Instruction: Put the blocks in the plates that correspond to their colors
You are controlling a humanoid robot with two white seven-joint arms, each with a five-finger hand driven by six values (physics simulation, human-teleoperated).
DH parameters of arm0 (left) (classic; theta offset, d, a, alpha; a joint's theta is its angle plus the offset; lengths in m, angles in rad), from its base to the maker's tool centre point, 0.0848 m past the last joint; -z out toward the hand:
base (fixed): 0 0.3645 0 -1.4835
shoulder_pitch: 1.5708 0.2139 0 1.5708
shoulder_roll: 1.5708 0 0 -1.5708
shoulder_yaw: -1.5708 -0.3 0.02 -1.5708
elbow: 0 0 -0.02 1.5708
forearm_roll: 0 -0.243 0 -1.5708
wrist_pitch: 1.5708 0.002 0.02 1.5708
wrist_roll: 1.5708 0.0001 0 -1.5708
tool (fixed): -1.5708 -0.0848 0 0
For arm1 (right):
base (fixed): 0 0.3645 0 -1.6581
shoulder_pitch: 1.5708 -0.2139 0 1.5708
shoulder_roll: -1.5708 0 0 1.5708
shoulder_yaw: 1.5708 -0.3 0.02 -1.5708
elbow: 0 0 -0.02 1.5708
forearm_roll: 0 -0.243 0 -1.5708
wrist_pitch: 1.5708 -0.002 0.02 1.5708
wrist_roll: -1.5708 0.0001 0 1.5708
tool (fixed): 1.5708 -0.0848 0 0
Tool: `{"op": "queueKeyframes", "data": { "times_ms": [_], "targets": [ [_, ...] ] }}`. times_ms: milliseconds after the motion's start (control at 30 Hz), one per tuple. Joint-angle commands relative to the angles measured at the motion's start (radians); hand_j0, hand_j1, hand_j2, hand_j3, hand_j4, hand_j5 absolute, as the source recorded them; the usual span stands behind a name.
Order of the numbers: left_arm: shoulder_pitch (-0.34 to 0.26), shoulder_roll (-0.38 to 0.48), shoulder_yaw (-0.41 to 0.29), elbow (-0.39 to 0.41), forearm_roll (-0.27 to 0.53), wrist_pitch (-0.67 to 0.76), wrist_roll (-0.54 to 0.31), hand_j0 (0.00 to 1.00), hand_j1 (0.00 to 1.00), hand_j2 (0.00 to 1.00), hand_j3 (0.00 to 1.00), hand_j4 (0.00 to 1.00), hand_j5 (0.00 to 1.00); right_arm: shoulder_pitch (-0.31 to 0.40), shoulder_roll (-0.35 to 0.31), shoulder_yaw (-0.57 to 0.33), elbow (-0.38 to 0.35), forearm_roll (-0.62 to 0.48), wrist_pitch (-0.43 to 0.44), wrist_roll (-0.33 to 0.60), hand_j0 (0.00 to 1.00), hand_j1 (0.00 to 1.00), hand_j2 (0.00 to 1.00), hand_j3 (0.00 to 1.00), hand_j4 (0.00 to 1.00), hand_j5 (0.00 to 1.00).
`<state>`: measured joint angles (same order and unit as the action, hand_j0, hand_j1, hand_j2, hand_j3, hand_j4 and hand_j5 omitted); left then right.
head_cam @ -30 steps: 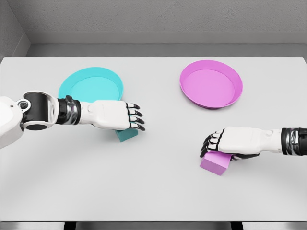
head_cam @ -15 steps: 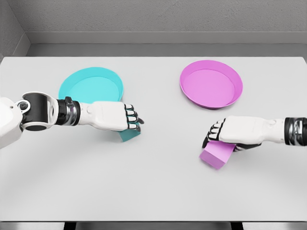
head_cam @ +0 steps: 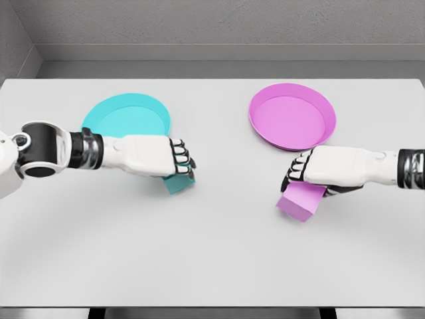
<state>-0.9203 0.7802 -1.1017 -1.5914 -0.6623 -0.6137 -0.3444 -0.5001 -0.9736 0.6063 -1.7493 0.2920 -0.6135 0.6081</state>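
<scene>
Table [head_cam: 219,266] under both hands looked matt, smooth, pale grey, no grain. Left hand [head_cam: 149,157] had a smooth white plastic-looking shell with a soft sheen, dark matt finger joints; wrist behind it showed glossy black and metallic rings. Right hand [head_cam: 329,174] same finish. Teal block [head_cam: 178,183] below left fingers was plain, matt, smooth. Pink block [head_cam: 300,202] under right hand likewise. Teal plate [head_cam: 126,116] and pink plate [head_cam: 292,116] beyond the hands looked like smooth plastic, slightly satin. Back wall [head_cam: 219,23] looked rough, speckled grey.

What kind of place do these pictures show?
Probably a simulated test bench: a bare white table against grey walls, holding only a cyan plate, a pink plate and matching blocks.
</scene>
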Motion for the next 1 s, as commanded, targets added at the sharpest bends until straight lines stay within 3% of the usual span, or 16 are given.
{"op": "queueKeyframes", "data": {
  "times_ms": [0,200,333,500,700,967],
  "targets": [
    [-0.002,0.018,0.013,-0.001,0.047,0.003,0.001,0.47,0.47,0.47,0.47,0.47,0.47,0.000,0.000,0.000,-0.001,-0.008,0.003,-0.001,0.57,0.57,0.57,0.57,0.57,0.57],
    [-0.037,0.053,0.039,0.004,0.072,0.003,0.002,0.48,0.48,0.48,0.48,0.48,0.48,-0.023,0.001,-0.006,-0.001,-0.010,0.188,-0.001,0.57,0.57,0.57,0.57,0.57,0.57],
    [-0.048,0.091,0.046,0.013,0.095,0.003,0.002,0.48,0.48,0.48,0.48,0.48,0.48,-0.037,0.001,-0.008,-0.001,-0.008,0.261,-0.001,0.57,0.57,0.57,0.57,0.57,0.57],
    [-0.046,0.079,0.075,0.151,0.087,0.003,-0.004,0.48,0.48,0.48,0.48,0.48,0.48,-0.067,0.018,-0.008,0.004,-0.008,0.336,-0.001,0.57,0.57,0.57,0.57,0.57,0.57],
    [-0.046,0.033,0.091,0.252,0.081,0.003,-0.005,0.48,0.48,0.48,0.48,0.48,0.48,-0.086,0.029,-0.008,0.005,-0.008,0.503,-0.002,0.57,0.57,0.57,0.57,0.57,0.57],
    [-0.052,-0.053,0.091,0.386,0.041,0.003,-0.008,0.48,0.48,0.48,0.48,0.48,0.48,-0.129,0.058,-0.010,0.007,-0.008,0.600,-0.013,0.58,0.58,0.58,0.58,0.58,0.58]
  ]
}}
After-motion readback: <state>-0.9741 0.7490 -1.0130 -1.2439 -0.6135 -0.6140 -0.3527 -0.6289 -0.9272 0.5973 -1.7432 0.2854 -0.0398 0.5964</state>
